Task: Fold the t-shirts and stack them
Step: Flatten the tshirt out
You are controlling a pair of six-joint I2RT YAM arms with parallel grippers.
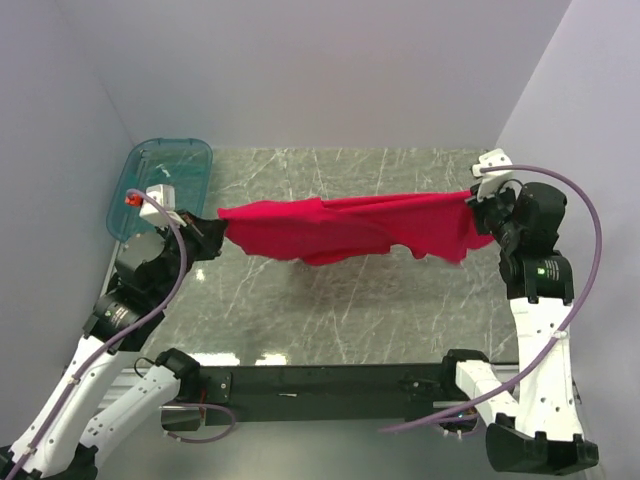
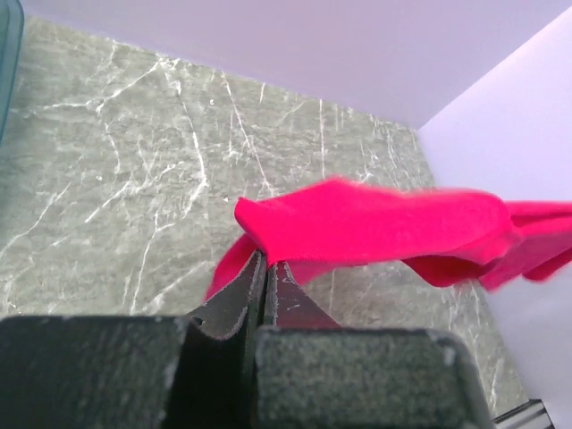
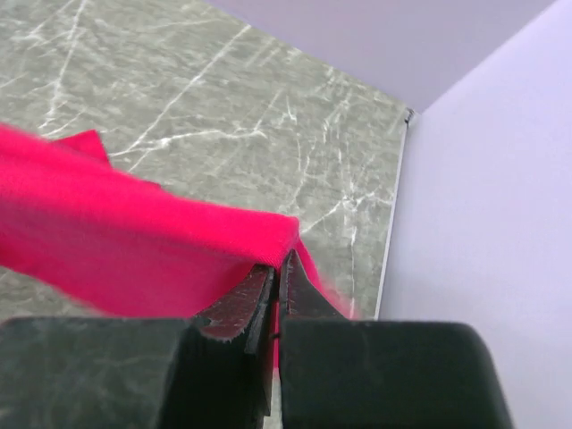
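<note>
Red t-shirt (image 1: 340, 228) hangs stretched above the worktop (image 1: 330, 320), middle sagging. The left claw (image 1: 221, 229) pinches its left end, the right claw (image 1: 474, 204) its right end.

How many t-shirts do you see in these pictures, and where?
1. The red t-shirt is stretched over the table, one end pinched in the left end effector, the other in the right end effector. No second one shows.
</note>
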